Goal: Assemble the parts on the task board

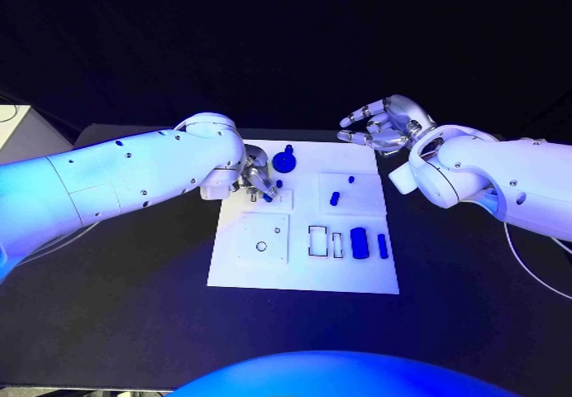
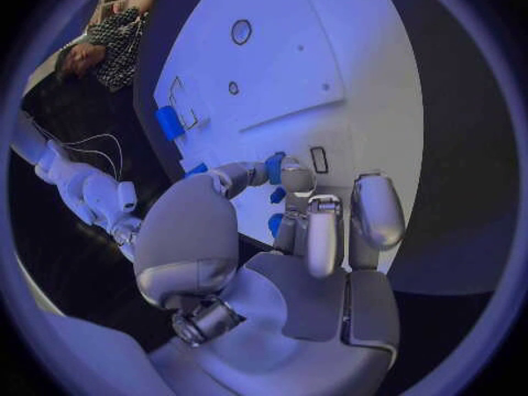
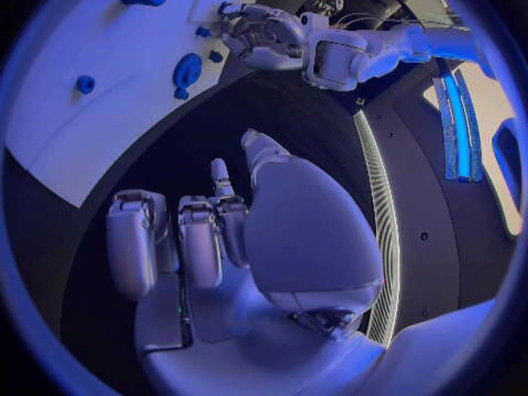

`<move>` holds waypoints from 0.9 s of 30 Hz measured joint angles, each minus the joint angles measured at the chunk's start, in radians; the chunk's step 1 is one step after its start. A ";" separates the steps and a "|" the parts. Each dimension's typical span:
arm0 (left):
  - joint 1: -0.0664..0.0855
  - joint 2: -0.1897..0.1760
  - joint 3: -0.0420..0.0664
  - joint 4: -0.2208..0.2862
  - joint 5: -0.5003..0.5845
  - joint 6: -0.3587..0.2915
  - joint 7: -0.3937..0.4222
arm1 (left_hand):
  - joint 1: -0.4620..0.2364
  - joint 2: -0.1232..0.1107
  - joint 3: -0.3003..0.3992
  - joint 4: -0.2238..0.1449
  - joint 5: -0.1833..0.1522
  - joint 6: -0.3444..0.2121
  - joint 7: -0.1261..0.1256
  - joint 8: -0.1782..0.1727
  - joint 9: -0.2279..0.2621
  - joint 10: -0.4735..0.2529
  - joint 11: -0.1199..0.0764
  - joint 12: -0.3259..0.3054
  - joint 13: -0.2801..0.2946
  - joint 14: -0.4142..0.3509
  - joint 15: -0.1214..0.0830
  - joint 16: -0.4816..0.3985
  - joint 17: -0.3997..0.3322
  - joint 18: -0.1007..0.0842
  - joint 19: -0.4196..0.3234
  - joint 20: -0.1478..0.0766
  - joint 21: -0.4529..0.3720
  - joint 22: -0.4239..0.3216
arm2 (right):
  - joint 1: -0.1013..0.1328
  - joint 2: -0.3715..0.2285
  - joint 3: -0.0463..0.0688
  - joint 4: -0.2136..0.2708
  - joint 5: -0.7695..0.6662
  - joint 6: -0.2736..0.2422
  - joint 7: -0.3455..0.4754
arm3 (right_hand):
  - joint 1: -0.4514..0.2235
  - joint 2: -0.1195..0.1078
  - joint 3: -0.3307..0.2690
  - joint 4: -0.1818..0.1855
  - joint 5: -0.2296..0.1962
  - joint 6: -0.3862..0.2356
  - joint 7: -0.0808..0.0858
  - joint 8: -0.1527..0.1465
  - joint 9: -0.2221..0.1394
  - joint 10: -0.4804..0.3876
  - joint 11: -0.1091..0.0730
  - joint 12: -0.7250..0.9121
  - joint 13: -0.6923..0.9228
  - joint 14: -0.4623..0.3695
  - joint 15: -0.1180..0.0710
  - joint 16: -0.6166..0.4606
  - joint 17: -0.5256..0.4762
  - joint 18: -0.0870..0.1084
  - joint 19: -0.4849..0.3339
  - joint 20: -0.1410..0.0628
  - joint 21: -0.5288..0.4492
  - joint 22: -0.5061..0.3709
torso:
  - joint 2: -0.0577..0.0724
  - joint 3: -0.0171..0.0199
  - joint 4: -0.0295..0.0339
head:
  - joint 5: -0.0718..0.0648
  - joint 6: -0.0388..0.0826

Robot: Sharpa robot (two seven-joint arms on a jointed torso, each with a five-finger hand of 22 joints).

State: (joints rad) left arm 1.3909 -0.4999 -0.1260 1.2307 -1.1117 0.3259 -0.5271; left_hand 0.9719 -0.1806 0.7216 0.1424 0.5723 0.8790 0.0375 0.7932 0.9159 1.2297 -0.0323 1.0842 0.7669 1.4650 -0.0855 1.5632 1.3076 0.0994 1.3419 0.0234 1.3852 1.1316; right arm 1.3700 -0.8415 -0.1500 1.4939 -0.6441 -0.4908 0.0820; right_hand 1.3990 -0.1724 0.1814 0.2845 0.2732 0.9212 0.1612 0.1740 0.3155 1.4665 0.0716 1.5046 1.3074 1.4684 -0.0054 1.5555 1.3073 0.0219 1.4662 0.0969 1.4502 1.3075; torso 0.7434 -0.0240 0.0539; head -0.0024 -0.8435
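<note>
Your left hand [image 1: 254,184] is down on the far left part of the white board [image 1: 250,273]. Its fingers [image 2: 311,238] are curled around small blue pieces [image 2: 275,165] there. It looks like it is pinching one, but you cannot tell for sure if it really holds it.

Just past the left hand, touching nothing, sits a round blue knob [image 1: 285,160]. Your left hand is much nearer to it than your right.

Your right hand [image 1: 382,124] hangs in the air off the far right corner of the board. Its fingers are apart and it holds nothing.

Nearer to you on the board lie a short blue peg [image 1: 335,198], a fat blue block [image 1: 359,241] and a thin blue bar [image 1: 383,245]. The bar and block point their long sides toward you and away.

Look at the left wrist picture: it shows the blue pieces right at the fingertips, which the head picture also shows. The right wrist picture shows the knob [image 3: 186,70] and the left hand [image 3: 260,35] from the far side.
</note>
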 measured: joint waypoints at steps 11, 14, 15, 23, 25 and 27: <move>0.000 -0.001 0.000 0.000 0.000 -0.001 0.002 | -0.032 -0.005 0.018 -0.054 -0.009 0.008 -0.007 -0.006 0.000 0.006 -0.006 0.000 -0.004 0.000 0.000 0.000 0.000 0.000 0.000 0.000 -0.004 -0.001 | 0.000 -0.001 0.000 0.001 0.000 0.001 0.000 | 0.000 0.000 0.000 0.000 0.000 0.000 0.000 0.000 0.000 0.000 0.000 0.000 0.000 0.000 0.000 0.000 0.000 0.000 0.000 0.000 0.000 0.001 | 0.000 0.0004 0.0001 | -0.001 -0.001; 0.000 -0.001 0.000 -0.001 0.000 -0.001 0.002 | -0.032 -0.005 0.014 -0.058 -0.009 0.010 -0.009 -0.007 -0.003 0.006 -0.006 0.004 -0.004 0.000 0.000 0.000 0.000 0.000 0.000 0.000 -0.004 -0.002 | 0.000 -0.002 0.000 0.002 0.000 0.001 0.000 | 0.000 0.000 0.000 0.000 0.000 0.000 0.000 0.000 0.000 0.000 0.000 0.000 0.000 0.000 0.000 0.000 0.000 0.000 0.000 0.000 0.000 0.001 | 0.000 0.0005 0.0000 | -0.001 -0.001; 0.000 -0.001 0.000 -0.001 0.000 -0.001 0.002 | -0.032 -0.006 0.014 -0.057 -0.009 0.011 -0.010 -0.008 -0.003 0.006 -0.006 0.004 -0.004 0.000 0.000 0.000 0.000 0.000 0.000 0.000 -0.004 -0.002 | 0.000 -0.002 0.000 0.002 0.000 0.001 0.000 | 0.000 0.000 0.000 0.000 0.000 0.000 0.000 0.000 0.000 0.000 0.000 0.000 0.000 0.000 0.000 0.000 0.000 0.000 0.000 0.000 0.000 0.001 | 0.000 0.0005 0.0000 | -0.001 -0.001; 0.000 -0.002 0.000 -0.002 0.000 0.000 0.004 | -0.045 -0.006 0.012 -0.059 -0.009 0.012 -0.011 -0.013 -0.006 0.006 -0.005 0.004 -0.004 0.000 0.000 0.000 0.000 0.000 0.004 -0.004 -0.008 -0.002 | 0.000 -0.003 0.000 0.003 0.000 0.001 0.000 | 0.000 0.000 0.000 0.000 0.000 0.000 0.000 0.000 0.000 0.000 0.000 -0.004 0.000 0.000 0.000 -0.004 0.000 0.000 0.000 0.000 -0.005 0.000 | 0.000 0.0007 -0.0004 | -0.001 -0.001; 0.000 -0.002 0.000 -0.003 0.000 0.000 0.004 | -0.045 -0.006 0.002 -0.051 -0.009 0.014 -0.012 -0.014 -0.009 0.006 -0.005 0.007 -0.004 0.000 0.000 0.000 0.000 0.000 0.004 -0.004 -0.008 -0.002 | 0.000 -0.004 0.000 0.003 0.000 0.001 0.000 | 0.000 0.000 0.000 0.000 0.000 0.000 0.000 0.000 0.000 0.000 0.000 -0.004 0.000 0.000 0.000 -0.004 0.000 0.000 0.000 0.000 -0.005 0.000 | 0.000 0.0008 -0.0004 | -0.002 -0.001; 0.000 -0.002 0.000 -0.003 0.000 0.000 0.004 | -0.045 -0.006 -0.002 -0.047 -0.009 0.014 -0.012 -0.014 -0.009 0.005 -0.005 0.008 -0.004 0.000 0.000 0.000 0.000 0.000 0.004 -0.004 -0.008 -0.002 | 0.000 -0.004 0.000 0.004 0.000 0.001 0.000 | 0.000 0.000 0.000 0.000 0.000 0.000 0.000 0.000 0.000 0.000 0.000 -0.004 0.000 0.000 0.000 -0.004 0.001 0.000 0.000 0.000 -0.005 0.000 | 0.000 0.0009 -0.0004 | -0.002 -0.002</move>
State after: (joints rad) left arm 1.3910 -0.5015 -0.1263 1.2274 -1.1117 0.3255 -0.5233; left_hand 0.9268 -0.1863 0.7197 0.0953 0.5638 0.8929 0.0252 0.7794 0.9068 1.2351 -0.0377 1.0921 0.7627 1.4650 -0.0856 1.5632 1.3076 0.0995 1.3455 0.0198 1.3768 1.1294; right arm 1.3700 -0.8456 -0.1500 1.4975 -0.6443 -0.4901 0.0817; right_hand 1.3990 -0.1725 0.1813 0.2845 0.2732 0.9212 0.1612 0.1740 0.3155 1.4665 0.0716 1.5004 1.3074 1.4684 -0.0054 1.5514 1.3079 0.0219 1.4662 0.0969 1.4452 1.3078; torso 0.7439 -0.0231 0.0535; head -0.0043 -0.8453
